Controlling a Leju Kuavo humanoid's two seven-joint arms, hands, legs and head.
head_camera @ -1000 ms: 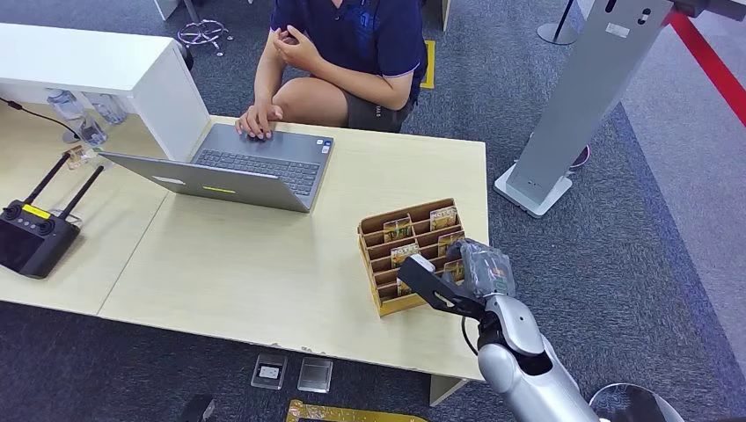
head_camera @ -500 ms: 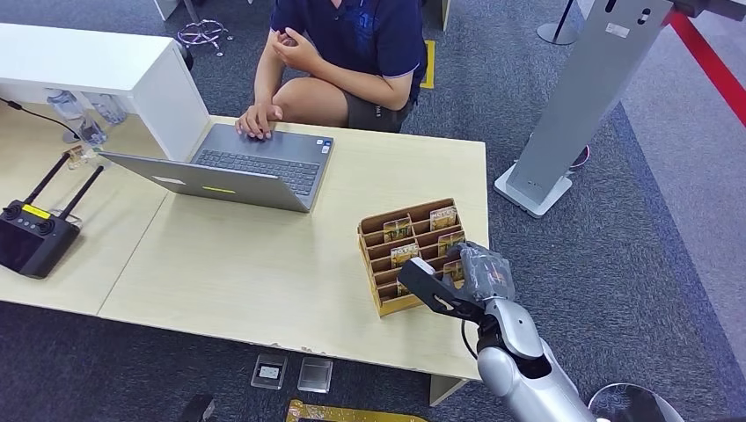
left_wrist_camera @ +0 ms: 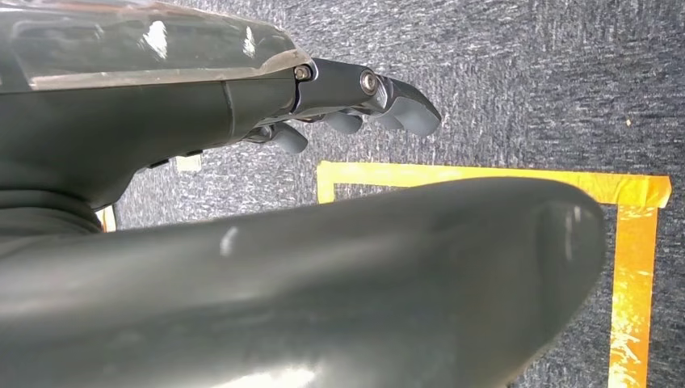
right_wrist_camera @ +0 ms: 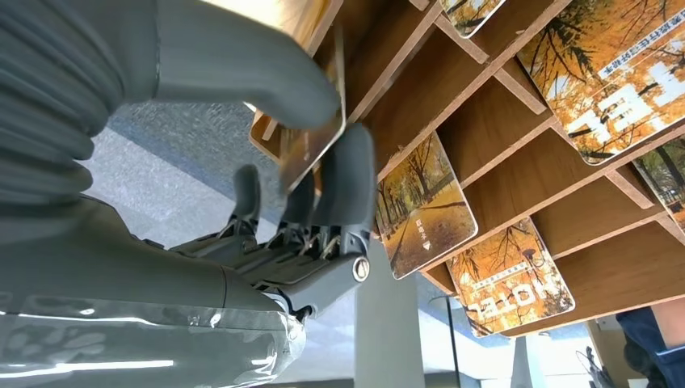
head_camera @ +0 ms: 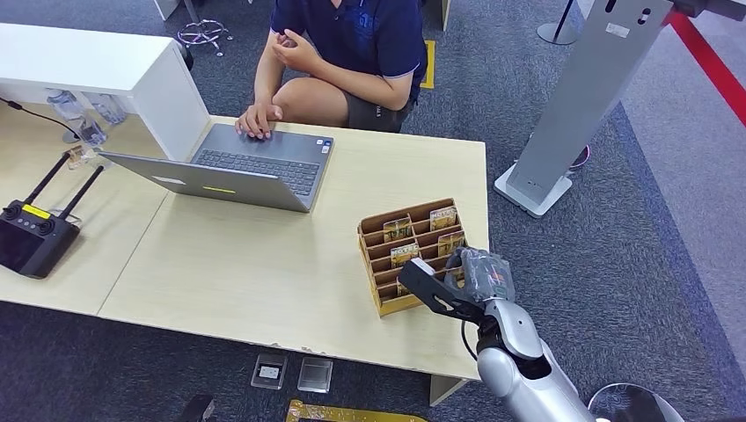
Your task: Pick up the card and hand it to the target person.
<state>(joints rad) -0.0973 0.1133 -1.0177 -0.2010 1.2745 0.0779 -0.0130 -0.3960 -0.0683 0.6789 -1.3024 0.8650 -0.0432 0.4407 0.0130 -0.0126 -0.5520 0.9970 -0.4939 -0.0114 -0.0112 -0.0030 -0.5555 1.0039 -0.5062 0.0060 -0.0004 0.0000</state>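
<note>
Right robot hand (right_wrist_camera: 266, 162) pinches a thin autumn-print card (right_wrist_camera: 311, 141) between thumb and fingers at the brown wooden slotted card rack (head_camera: 413, 255) on the pale worktop (head_camera: 264, 264); left robot hand (left_wrist_camera: 355, 97) hangs slack and holds nothing.

Office: person (head_camera: 347, 44) at laptop (head_camera: 230, 167), desk (head_camera: 264, 264), grey carpet (head_camera: 616, 264).

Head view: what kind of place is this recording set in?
Probably an office reception or front desk. A person sits at a laptop behind a light wooden desk, a wooden card rack stands on it, and the floor is grey carpet.
</note>
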